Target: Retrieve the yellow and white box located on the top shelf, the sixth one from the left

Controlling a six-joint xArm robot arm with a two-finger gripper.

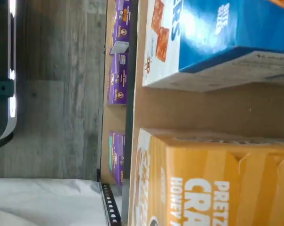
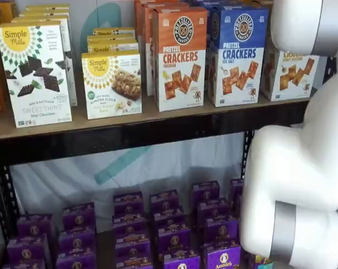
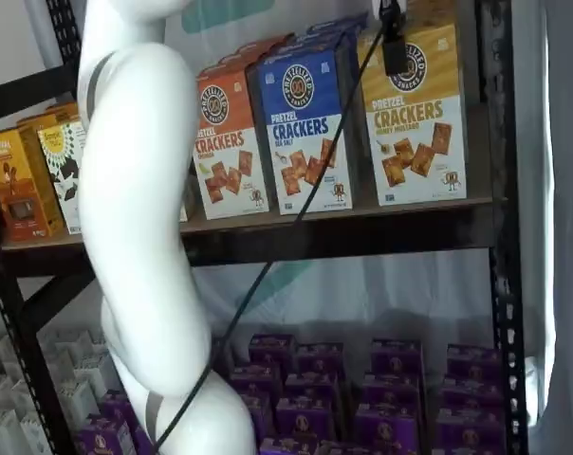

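Shelf view: arm (image 2: 303,168) before yellow and white box (image 2: 292,73)

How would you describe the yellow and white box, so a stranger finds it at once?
Look at the top shelf. At its right end stand three pretzel cracker cartons. The yellow and white box is the rightmost, beside the blue-topped box; only it has a yellow top.
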